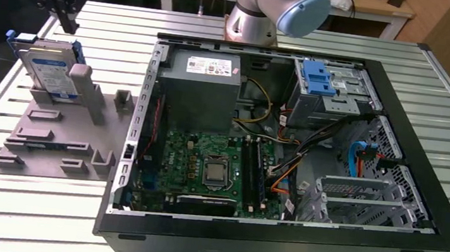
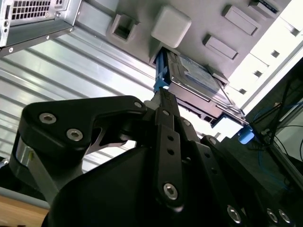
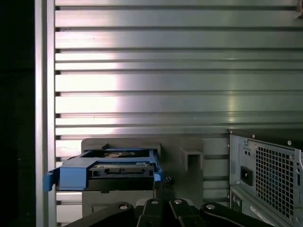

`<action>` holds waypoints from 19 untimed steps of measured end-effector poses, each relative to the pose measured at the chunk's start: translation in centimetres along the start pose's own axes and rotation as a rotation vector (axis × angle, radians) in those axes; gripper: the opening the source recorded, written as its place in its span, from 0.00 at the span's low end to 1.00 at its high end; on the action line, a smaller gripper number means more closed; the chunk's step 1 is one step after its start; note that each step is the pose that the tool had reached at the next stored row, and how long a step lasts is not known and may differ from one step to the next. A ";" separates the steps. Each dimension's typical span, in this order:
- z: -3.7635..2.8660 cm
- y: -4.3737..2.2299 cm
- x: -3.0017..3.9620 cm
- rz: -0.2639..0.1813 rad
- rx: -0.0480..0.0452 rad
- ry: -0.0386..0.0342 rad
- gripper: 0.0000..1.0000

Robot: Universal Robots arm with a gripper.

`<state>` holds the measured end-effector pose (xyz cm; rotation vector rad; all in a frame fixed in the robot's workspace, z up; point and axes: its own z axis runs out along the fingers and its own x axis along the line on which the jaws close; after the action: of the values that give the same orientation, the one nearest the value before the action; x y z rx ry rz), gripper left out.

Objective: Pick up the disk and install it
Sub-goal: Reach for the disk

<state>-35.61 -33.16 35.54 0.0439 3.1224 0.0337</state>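
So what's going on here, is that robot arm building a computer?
The arm's gripper sits close over the top of the disk, a silver hard drive in a blue bracket. The disk stands upright in a grey holder on the slatted metal table. To the exterior view's right lies an open computer case with its drive cage. The disk is not yet in the case.

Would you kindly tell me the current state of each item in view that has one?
disk, standing on edge in the grey holder, not yet lifted.
hand, hovering close over the disk's top edge.
computer case, lying on its side, panel off, interior exposed.
drive cage, inside the case, the disk not yet in it.
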 end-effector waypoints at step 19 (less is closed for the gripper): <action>0.09 -0.20 1.48 -0.003 0.0000 0.0001 0.11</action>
<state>-37.09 -33.32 35.42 0.0387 3.1225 0.0337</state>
